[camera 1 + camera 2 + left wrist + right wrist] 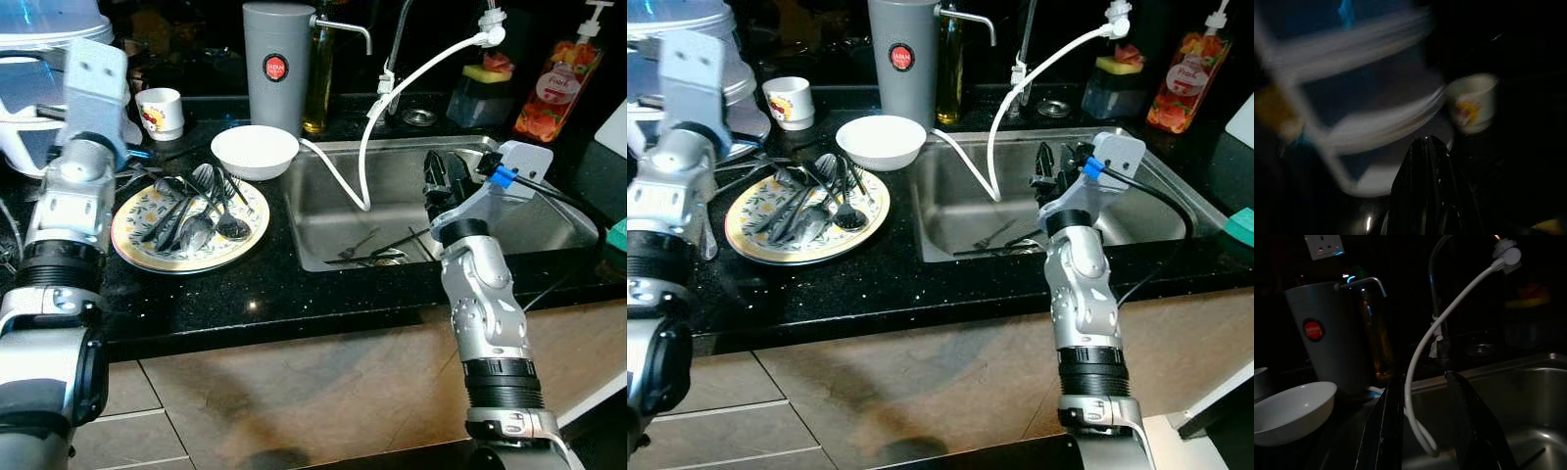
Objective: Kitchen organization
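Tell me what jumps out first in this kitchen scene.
A patterned plate heaped with dark cutlery sits on the black counter left of the steel sink, with a white bowl just behind it. The right gripper hangs open over the basin, where a white hose loops down from the tap.

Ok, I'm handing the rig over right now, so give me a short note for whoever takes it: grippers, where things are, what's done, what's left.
Right gripper: open, empty, held over the sink near the white hose.
Left gripper: fingers together, near the small cup at the back of the counter; view blurred.
Patterned plate holds a pile of cutlery; white bowl sits beside it at the sink's edge.
A few utensils lie in the sink bottom.
Done: nothing evidently sorted yet.
Left: probably the cutlery, plate, bowl and sink utensils.
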Motion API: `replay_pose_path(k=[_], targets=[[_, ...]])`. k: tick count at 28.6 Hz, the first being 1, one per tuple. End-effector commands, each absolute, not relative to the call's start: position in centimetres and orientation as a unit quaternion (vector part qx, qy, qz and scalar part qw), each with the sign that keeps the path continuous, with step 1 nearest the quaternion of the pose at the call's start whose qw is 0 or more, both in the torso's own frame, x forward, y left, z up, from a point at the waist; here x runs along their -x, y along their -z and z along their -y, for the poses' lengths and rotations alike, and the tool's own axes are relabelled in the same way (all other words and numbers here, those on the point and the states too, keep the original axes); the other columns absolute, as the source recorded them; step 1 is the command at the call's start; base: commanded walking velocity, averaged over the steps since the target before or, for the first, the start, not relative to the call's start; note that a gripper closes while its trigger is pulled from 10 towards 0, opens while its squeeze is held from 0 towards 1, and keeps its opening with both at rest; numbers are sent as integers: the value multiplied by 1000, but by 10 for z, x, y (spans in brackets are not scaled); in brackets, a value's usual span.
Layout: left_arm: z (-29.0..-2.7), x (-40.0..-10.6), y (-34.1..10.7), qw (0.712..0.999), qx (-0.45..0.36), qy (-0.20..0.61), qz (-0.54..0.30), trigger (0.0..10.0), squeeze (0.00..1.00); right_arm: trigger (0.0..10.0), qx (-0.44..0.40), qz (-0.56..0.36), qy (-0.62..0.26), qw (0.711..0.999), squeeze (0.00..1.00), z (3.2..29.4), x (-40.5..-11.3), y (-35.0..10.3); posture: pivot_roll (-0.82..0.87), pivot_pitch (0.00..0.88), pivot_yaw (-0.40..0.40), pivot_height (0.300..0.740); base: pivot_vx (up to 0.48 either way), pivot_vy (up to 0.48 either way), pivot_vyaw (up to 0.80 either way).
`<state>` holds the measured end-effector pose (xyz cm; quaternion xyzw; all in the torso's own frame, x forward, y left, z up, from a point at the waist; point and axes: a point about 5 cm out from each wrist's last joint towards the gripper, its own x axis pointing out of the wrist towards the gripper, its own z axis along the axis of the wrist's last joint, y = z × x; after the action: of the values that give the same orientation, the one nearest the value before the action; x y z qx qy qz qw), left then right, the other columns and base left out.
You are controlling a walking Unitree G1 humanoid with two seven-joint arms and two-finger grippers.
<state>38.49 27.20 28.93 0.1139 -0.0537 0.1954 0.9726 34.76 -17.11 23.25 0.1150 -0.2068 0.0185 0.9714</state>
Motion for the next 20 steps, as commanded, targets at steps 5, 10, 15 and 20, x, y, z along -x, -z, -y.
replay_pose_path(k=[5,10,15,20], targets=[[-290,-375,-250,973,-87,-208,-39,10000,0,10000,-116,206,-16,971,0,172,-348,-231,56,0,-8,740,0,0,0],[-303,-374,-242,972,-123,-190,-65,10000,0,10000,-117,204,-15,972,0,172,-348,-229,62,0,-12,740,0,0,0],[-302,-381,-248,960,-234,-125,-85,10000,0,10000,-118,206,-17,971,0,171,-348,-231,61,0,-15,740,0,0,0],[-300,-388,-253,950,-283,-82,-106,10000,0,10000,-115,214,-24,970,0,169,-346,-236,54,0,2,740,0,0,0]])
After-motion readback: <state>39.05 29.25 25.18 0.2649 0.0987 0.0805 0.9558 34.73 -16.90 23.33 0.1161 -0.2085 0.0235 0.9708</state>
